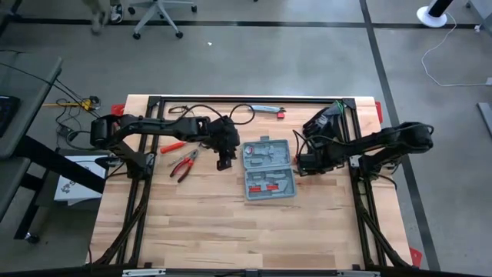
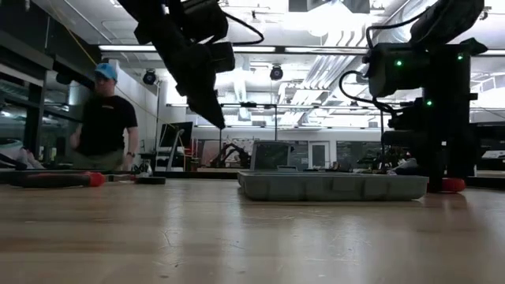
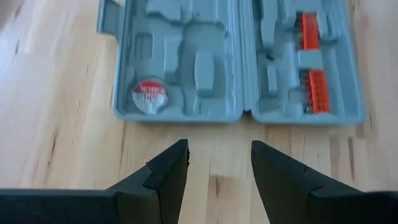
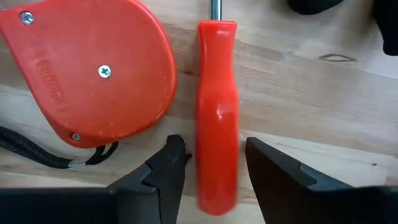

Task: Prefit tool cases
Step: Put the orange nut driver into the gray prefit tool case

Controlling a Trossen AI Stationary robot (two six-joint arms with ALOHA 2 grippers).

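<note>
1. The tool case (image 1: 270, 171) lies opened flat on the wooden table (image 1: 200, 231), between the two arms. It is moulded grey-blue plastic with rounded corners; I judge it light, stiff in each half, floppy at the hinge and fairly slick, so a rim or an outer edge looks the safest place to take hold.
2. Just ahead of the left gripper (image 3: 219, 163) lies the case's long edge, hinge line nearly in line with the right finger. Its jaws stand apart, holding nothing, raised off the table.
3. Inside are shaped recesses, a round red-labelled disc (image 3: 149, 97) and orange bit strips (image 3: 313, 62).
4. The right gripper (image 4: 214, 163) sits low beside the case's far side, jaws parted astride a glossy red screwdriver handle (image 4: 217, 112) but not pressing it. A red tape measure (image 4: 93, 68) lies just beside that handle.
5. Red-handled pliers (image 1: 184, 164) lie behind the left gripper.
</note>
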